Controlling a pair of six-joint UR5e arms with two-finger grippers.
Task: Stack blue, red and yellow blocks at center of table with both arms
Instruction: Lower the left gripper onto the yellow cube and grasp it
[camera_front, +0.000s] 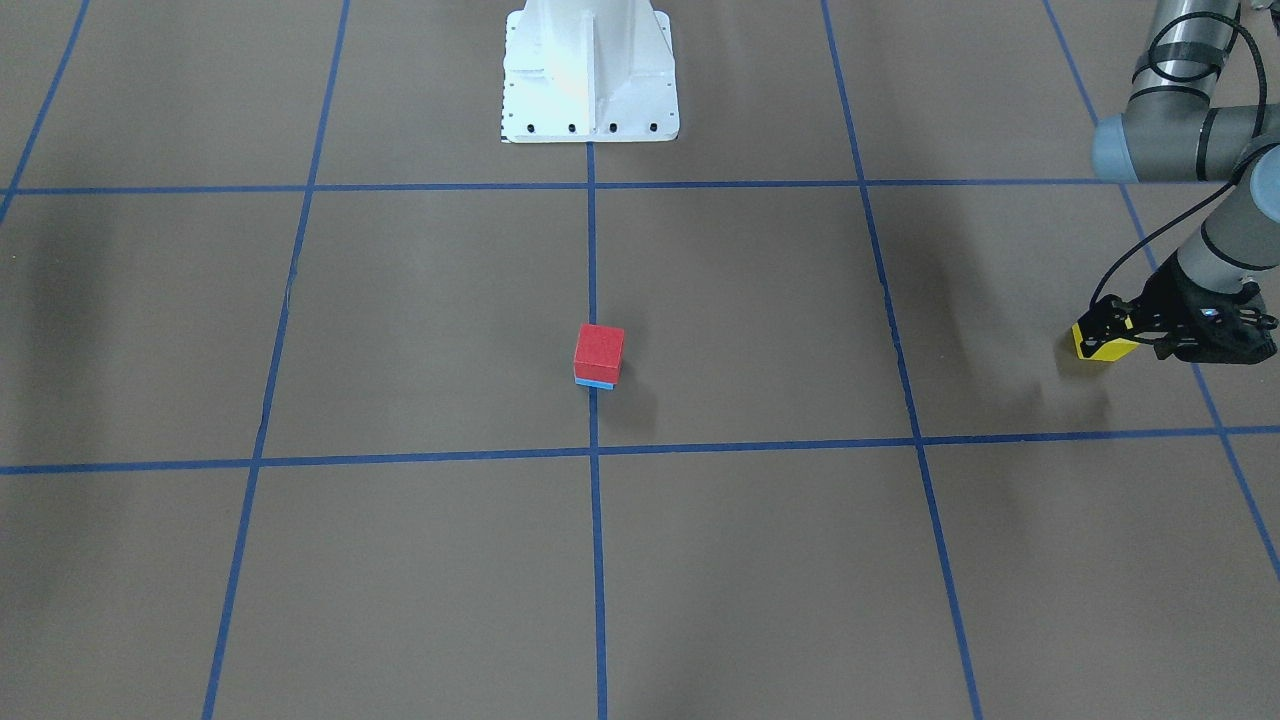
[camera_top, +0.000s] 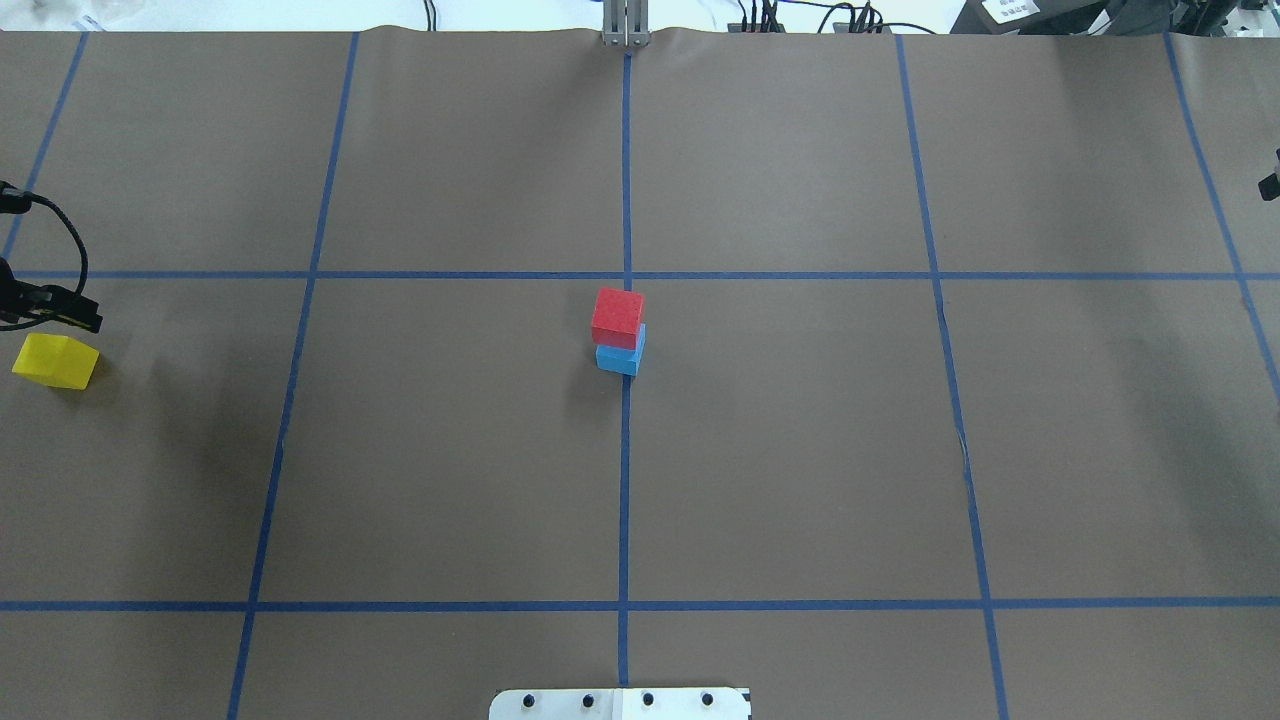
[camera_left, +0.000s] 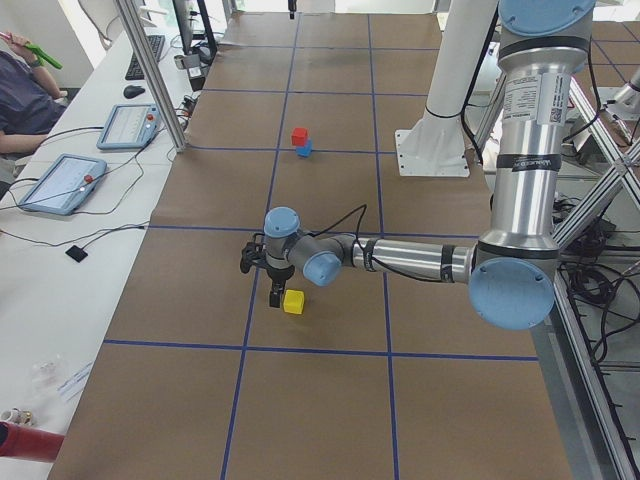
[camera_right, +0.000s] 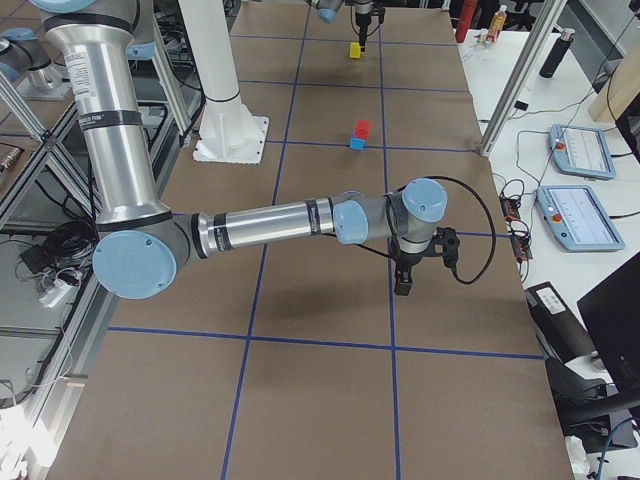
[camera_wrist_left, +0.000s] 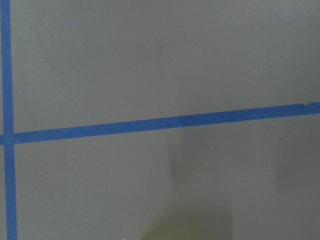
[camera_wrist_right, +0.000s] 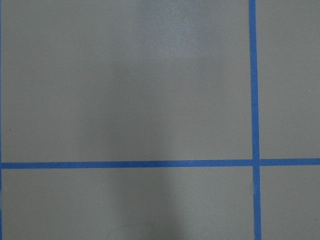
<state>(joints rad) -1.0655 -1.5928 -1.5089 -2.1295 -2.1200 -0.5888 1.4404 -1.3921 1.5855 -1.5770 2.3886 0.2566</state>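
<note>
At the table's far end on the robot's left, the yellow block (camera_front: 1100, 347) sits flat on the brown paper, well apart from the centre. The left gripper (camera_front: 1112, 318) is low, touching the block or just beside it. Its fingers are not clamped on the block, but I cannot tell whether they are apart or together. The left wrist view shows only a yellowish blur at its bottom edge.

I judge this to be the pick of the last block. I would want the fingers squarely straddling two flat faces before closing, then a straight lift and a high carry.

At the centre crossing of the blue tape lines (camera_front: 592, 250), the red block (camera_front: 599, 349) rests on the blue block (camera_front: 594, 383). The red one looks slightly offset, so the yellow should come down gently and centred.

The right gripper (camera_right: 404, 280) hangs high over bare paper toward the opposite end, and I cannot read its fingers. I see nothing lying between the yellow block and the stack.
</note>
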